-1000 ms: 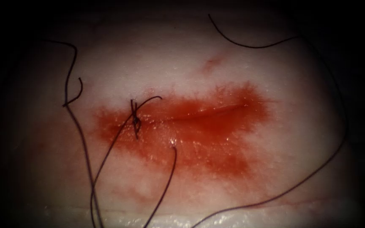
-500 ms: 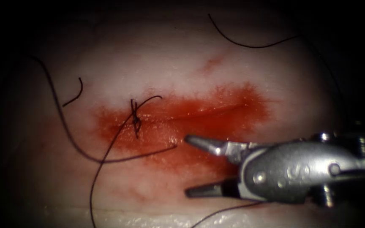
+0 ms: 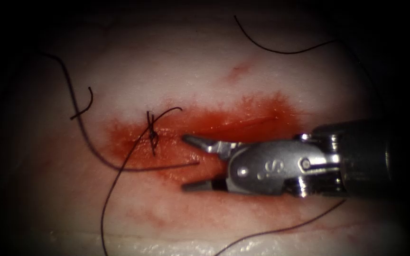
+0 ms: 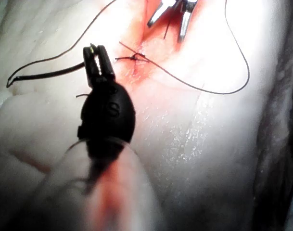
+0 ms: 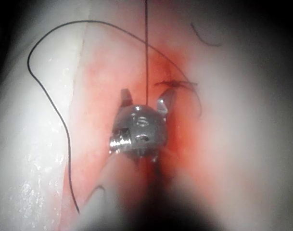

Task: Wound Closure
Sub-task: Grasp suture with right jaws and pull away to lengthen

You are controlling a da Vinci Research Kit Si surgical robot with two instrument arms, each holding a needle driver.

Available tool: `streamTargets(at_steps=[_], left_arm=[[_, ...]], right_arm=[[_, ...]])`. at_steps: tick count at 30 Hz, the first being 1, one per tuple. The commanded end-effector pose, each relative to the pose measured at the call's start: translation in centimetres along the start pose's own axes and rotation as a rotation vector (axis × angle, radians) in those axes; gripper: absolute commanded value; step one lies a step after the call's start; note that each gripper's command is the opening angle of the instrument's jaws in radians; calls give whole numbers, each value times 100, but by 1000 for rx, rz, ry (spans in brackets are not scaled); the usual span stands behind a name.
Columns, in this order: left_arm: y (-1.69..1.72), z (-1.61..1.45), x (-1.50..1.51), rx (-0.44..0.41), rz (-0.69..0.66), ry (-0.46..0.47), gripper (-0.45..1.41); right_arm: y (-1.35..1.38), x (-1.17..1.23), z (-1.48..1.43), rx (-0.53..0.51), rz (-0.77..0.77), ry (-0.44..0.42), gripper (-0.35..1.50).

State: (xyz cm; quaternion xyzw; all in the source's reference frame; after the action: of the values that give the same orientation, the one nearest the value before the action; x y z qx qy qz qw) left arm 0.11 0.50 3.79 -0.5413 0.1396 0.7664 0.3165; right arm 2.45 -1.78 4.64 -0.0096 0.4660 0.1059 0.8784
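Pinching one end of a dark, curved steel needle (image 4: pixel 50 73), the left arm's black needle driver (image 4: pixel 97 55) has its jaws pressed together. The needle's long axis runs away from the jaws, nearly flat over the pale pork-belly tissue (image 3: pixel 176 71). It lies outside the tissue, with thin thread trailing from its far end.

In the endoscope view, a short curled cut end of thread (image 3: pixel 85 105) lies near the tissue's left edge. Just beside it the dark purple thread (image 3: pixel 88 142) sweeps down and across toward the wound. A dark tied knot (image 3: pixel 152 133) sits at the left end of the cut (image 3: pixel 247 124), which runs left to right through a patch of red fluid (image 3: pixel 262 114).

The thread enters the tissue between the jaws of the right arm's silver needle driver (image 3: pixel 189 162) — spread wide, pointing left at the knot, holding nothing. Its shaft covers the cut's lower right. More thread loops along the tissue's near edge, and another strand arcs by the far edge.
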Motion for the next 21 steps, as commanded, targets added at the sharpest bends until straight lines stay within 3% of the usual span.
streamTargets(at_steps=[1,2,3,13,18,21], left_arm=[[3,6,-5,-3,-1,2,-45],[3,6,-5,-3,-1,2,-45],[3,6,-5,-3,-1,2,-45],[6,9,-6,-9,3,2,-45],[17,18,-8,-25,20,-4,-45],[23,24,-11,-35,23,-12,-45]], right_arm=[[-2,-6,7,1,11,2,74],[-3,-8,5,2,21,4,31],[-5,-9,3,5,65,6,-35],[-33,8,-19,48,130,-49,-35],[-83,50,-53,80,130,-32,-35],[-128,93,-73,106,123,-11,-35]])
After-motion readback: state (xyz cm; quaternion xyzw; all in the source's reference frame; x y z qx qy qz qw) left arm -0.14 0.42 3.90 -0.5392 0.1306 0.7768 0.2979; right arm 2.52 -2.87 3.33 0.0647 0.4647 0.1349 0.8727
